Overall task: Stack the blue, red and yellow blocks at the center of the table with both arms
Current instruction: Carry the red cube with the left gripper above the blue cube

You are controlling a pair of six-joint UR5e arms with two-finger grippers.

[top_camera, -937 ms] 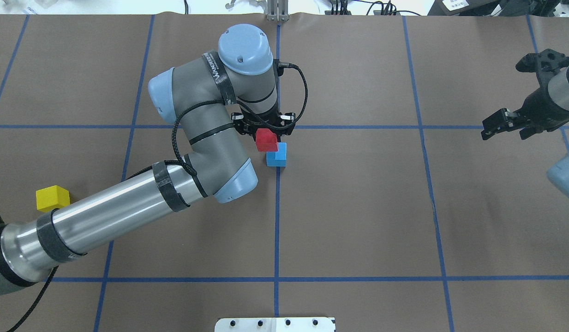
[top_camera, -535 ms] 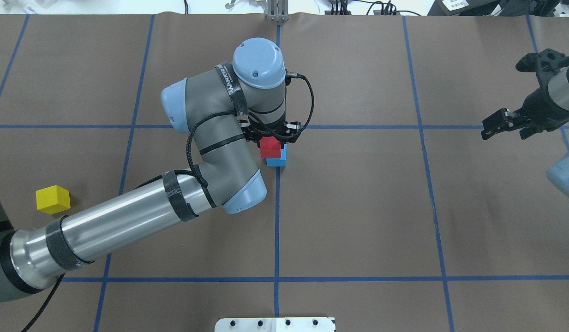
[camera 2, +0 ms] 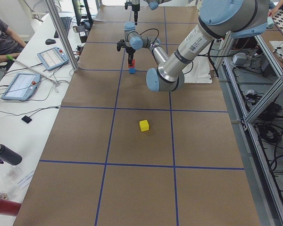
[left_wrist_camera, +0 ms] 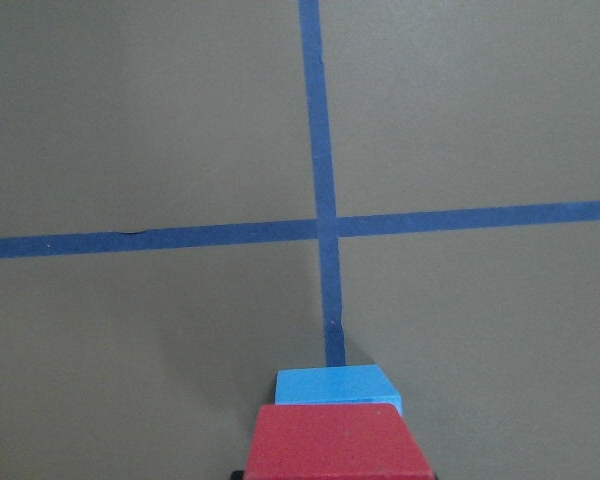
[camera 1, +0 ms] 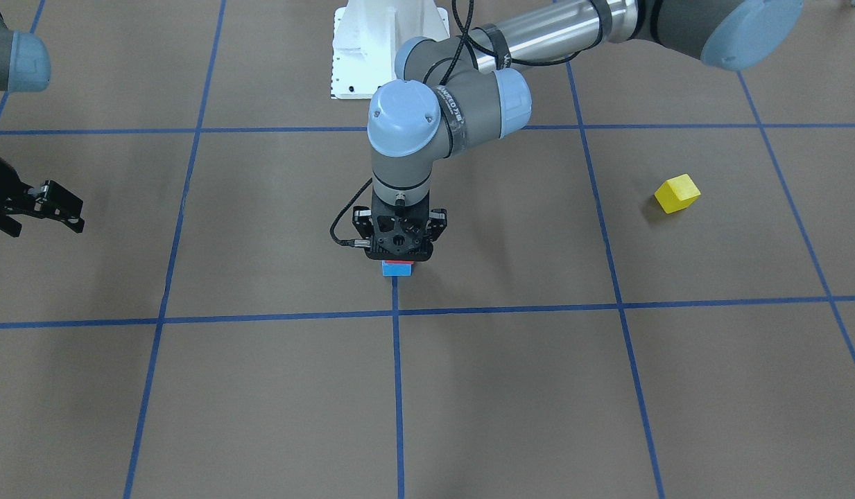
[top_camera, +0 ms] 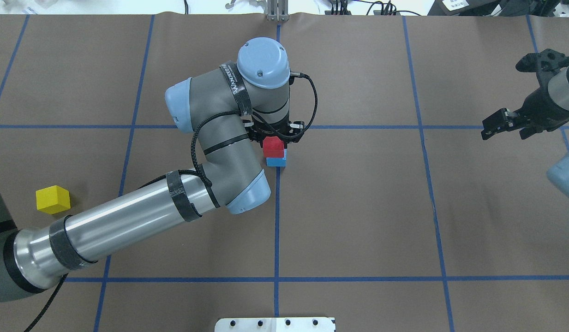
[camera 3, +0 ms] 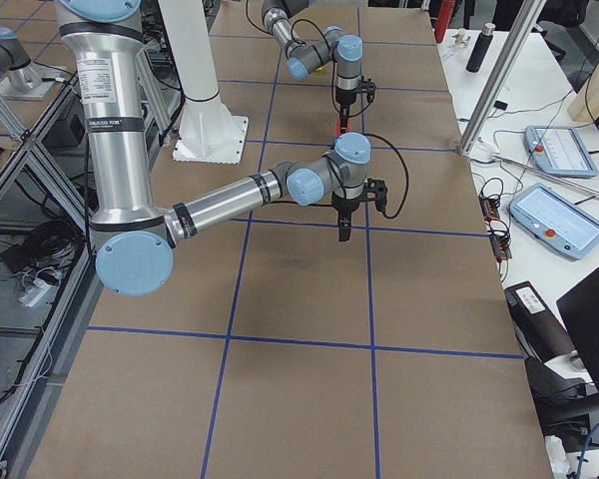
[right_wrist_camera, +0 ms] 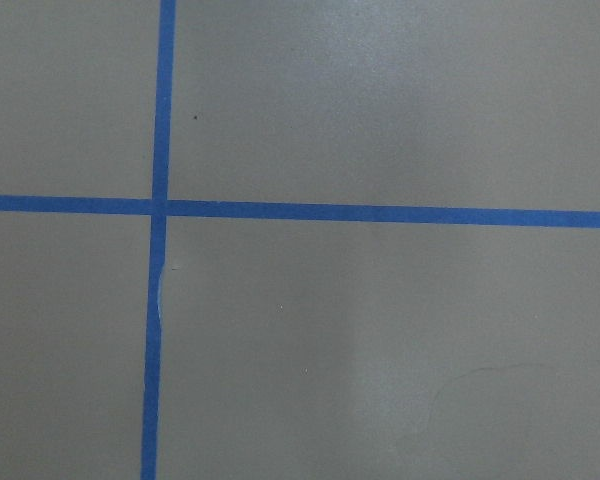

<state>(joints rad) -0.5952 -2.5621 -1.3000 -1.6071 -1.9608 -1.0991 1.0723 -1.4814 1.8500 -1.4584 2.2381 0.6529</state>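
The robot's left gripper (camera 1: 397,254) hangs upright over the middle of the brown surface (top_camera: 358,207), its black fingers clenched on the small matte red cube (top_camera: 273,147). The red cube sits directly above the small light-blue cube (top_camera: 277,161) of the same size. The front-facing view shows only a thin red strip between the gripper body and the blue cube, and whether the two cubes are touching cannot be told. The blue cube lies on one of the thin blue tape lines (top_camera: 276,221), just on the robot's side of a crossing of two lines. In the left wrist view the red cube fills the bottom edge, with the blue cube's top showing just beyond it.

The grey left arm (top_camera: 127,216), with its shiny silver tube, reaches in from the near left of the overhead view. The small matte yellow cube (top_camera: 52,199) rests alone on the surface beside that tube, well apart from the other two cubes.

Far to the right, the right gripper (top_camera: 503,131) hovers over bare surface with its fingers spread and grasping nothing. Its wrist camera shows only brown surface and a crossing of tape lines. The white metal base plate (top_camera: 275,324) lies at the near edge.
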